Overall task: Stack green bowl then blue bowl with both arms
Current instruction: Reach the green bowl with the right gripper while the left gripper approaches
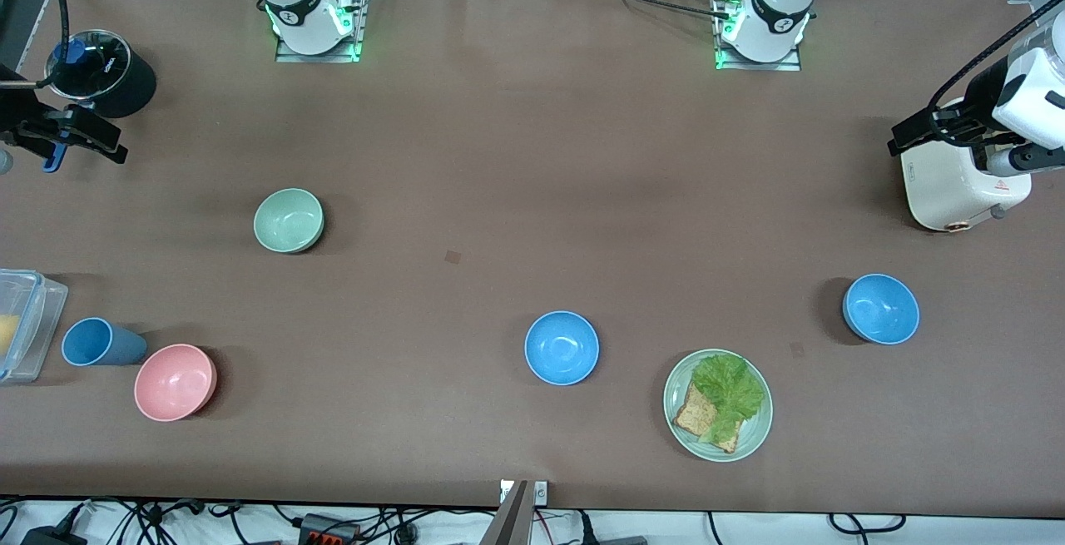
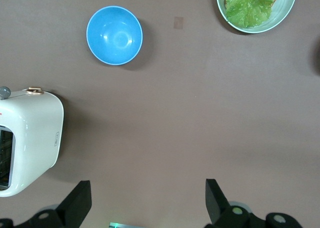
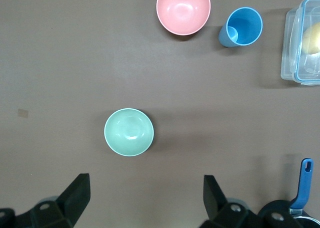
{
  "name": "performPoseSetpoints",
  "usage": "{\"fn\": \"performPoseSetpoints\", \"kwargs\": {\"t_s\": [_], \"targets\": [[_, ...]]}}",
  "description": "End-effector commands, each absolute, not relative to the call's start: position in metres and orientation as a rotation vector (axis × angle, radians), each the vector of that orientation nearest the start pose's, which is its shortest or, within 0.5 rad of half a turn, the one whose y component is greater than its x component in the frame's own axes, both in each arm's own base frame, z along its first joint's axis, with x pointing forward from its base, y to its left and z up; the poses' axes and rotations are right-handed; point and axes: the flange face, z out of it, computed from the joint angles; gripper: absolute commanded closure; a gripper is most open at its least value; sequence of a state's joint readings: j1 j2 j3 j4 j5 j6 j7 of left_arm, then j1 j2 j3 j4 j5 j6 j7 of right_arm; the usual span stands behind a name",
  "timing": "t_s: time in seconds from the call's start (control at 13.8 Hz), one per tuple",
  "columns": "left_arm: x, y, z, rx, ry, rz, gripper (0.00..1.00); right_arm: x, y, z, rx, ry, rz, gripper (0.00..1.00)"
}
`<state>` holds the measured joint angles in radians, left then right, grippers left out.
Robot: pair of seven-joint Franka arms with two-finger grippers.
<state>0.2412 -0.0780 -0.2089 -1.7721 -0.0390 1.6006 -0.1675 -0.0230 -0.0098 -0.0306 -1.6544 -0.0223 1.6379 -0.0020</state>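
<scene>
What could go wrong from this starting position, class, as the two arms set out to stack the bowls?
1. Two identical small round sky-blue bowls: one beside the pale green plate of lettuce and toast, another toward the left arm's end. The wrong one might get picked.
2. The open left gripper hangs over the white toaster; descending could clip it.
3. The open right gripper is by the black pot, apart from the pale sage-green bowl.
</scene>
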Motion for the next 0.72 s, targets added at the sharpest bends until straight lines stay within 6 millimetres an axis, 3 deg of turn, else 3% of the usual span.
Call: {"fn": "performPoseSetpoints", "kwargs": {"t_s": [0.0,0.22,0.36,0.51,0.65], "targets": [[0.529,0.011,0.578,-3.123,-0.314,0.143,0.00,0.541,-0.031,0.594,-3.178,0.067,-0.006,0.00],[0.532,0.009,0.574,-3.122,-0.307,0.154,0.00,0.540,-0.032,0.593,-3.178,0.069,-0.015,0.00],[0.534,0.010,0.580,-3.124,-0.311,0.140,0.00,0.546,-0.032,0.581,-3.178,0.071,0.023,0.00],[0.536,0.012,0.581,-3.128,-0.316,0.138,0.00,0.563,-0.029,0.542,-3.175,0.059,0.130,0.00],[0.536,0.014,0.581,-3.125,-0.325,0.140,0.00,0.583,-0.028,0.485,-3.166,0.065,0.261,0.00]]}}
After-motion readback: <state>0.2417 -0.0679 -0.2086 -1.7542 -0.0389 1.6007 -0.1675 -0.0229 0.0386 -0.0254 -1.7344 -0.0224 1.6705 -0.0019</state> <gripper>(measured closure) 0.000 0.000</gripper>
